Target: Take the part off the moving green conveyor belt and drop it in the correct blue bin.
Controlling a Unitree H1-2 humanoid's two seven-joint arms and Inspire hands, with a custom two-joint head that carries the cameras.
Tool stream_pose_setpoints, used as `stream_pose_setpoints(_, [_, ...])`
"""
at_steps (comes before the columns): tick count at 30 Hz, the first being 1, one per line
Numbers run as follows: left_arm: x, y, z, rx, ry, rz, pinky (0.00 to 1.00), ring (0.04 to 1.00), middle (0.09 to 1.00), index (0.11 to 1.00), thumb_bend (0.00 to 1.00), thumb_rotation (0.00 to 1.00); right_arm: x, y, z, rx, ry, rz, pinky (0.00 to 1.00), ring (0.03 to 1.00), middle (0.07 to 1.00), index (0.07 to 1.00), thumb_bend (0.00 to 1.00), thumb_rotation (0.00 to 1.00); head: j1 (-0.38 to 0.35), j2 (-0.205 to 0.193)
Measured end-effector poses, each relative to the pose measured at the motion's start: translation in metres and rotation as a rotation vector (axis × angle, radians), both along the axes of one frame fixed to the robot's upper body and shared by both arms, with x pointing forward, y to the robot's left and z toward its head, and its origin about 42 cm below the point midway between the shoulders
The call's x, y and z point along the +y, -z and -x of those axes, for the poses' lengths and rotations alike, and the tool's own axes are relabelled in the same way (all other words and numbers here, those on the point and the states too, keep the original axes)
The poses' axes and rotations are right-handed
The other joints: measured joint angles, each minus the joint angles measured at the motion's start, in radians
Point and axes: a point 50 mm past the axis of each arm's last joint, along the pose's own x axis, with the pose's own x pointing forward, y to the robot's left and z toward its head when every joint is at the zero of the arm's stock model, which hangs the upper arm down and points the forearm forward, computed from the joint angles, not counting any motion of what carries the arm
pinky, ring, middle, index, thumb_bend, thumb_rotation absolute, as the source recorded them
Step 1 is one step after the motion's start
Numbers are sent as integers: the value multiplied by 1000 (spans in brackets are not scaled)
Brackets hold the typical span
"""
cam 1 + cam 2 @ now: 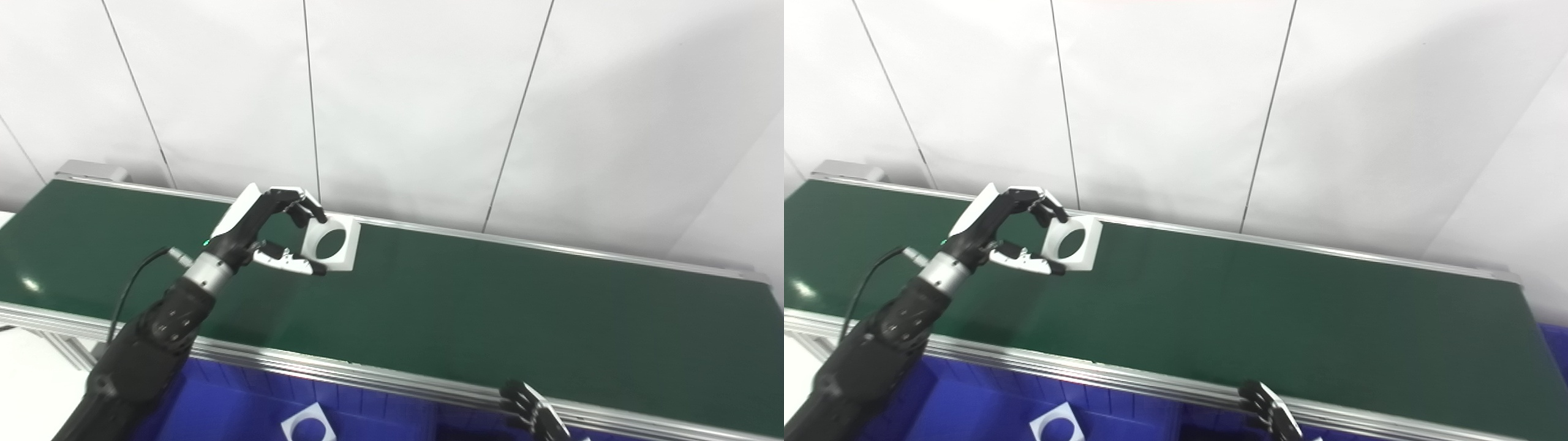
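Observation:
A white square part (331, 243) with a round hole is pinched between the fingers and thumb of my left hand (269, 236), tilted on edge above the green conveyor belt (465, 306). My left arm reaches in from the lower left across the belt's near rail. Only the fingertips of my right hand (531, 411) show at the bottom edge, just in front of the belt's near rail; whether it is open or shut cannot be seen. A blue bin (245, 407) lies below the belt and holds another white square part (309, 424) with a hole.
An aluminium rail (380, 376) runs along the belt's near side, with another along the far side against the white panelled wall (404, 104). A second blue bin (1557, 343) peeks out at the right end of the belt.

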Motion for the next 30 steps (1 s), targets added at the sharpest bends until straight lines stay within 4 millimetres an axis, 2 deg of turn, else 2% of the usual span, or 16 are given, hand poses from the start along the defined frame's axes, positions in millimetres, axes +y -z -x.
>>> stream_pose_setpoints(4, [-5, 16, 23, 35, 10, 31, 451, 504, 475, 520, 515, 0, 6, -6, -4, -26, 7, -6, 660, 746, 779, 806, 747, 317, -29, 41])
stream_pose_setpoints(6, [-10, 20, 30, 45, 20, 41, 442, 497, 474, 522, 514, 0, 8, -8, -6, -29, 11, -11, 658, 744, 777, 806, 747, 314, -29, 41])
stream_pose_setpoints(8, [-16, 24, 37, 50, 30, 50, 414, 480, 469, 525, 514, 0, 9, -9, -7, -32, 15, -13, 656, 741, 774, 805, 748, 323, -44, 78])
stream_pose_setpoints(9, [-19, 27, 41, 56, 37, 53, 406, 474, 467, 526, 514, 0, 9, -10, -7, -31, 18, -13, 656, 741, 773, 805, 748, 326, -45, 78])
stream_pose_setpoints(11, [-25, 36, 50, 82, 52, 53, 418, 488, 469, 524, 514, 0, 10, -14, -7, -32, 25, -9, 658, 740, 773, 806, 739, 322, -72, 104])
stream_pose_setpoints(12, [-28, 41, 57, 95, 53, 52, 457, 511, 472, 523, 515, 0, 10, -17, -7, -39, 25, -8, 653, 735, 772, 804, 731, 299, -72, 104])
stream_pose_setpoints(14, [-34, 51, 72, 116, 64, 42, 470, 522, 474, 522, 515, 0, 11, -21, -8, -47, 22, -3, 648, 731, 771, 802, 727, 284, -78, 112])
stream_pose_setpoints(16, [-38, 58, 84, 128, 68, 31, 372, 447, 465, 527, 514, 0, 12, -22, -8, -50, 21, 1, 636, 721, 769, 798, 731, 281, -89, 120])
stream_pose_setpoints(20, [-41, 69, 105, 163, 93, -7, 425, 494, 476, 520, 514, 0, 16, -23, -9, -44, 24, -4, 628, 713, 759, 791, 744, 287, -94, 123])
stream_pose_setpoints(25, [-45, 77, 117, 201, 144, -57, 457, 523, 484, 512, 514, 0, 17, -23, -9, -36, 26, -5, 639, 723, 767, 797, 744, 290, -141, 134])
stream_pose_setpoints(30, [-54, 84, 124, 249, 239, -117, 457, 521, 483, 514, 514, 0, 19, -23, -9, -32, 24, 0, 635, 722, 762, 797, 741, 312, -152, 130])
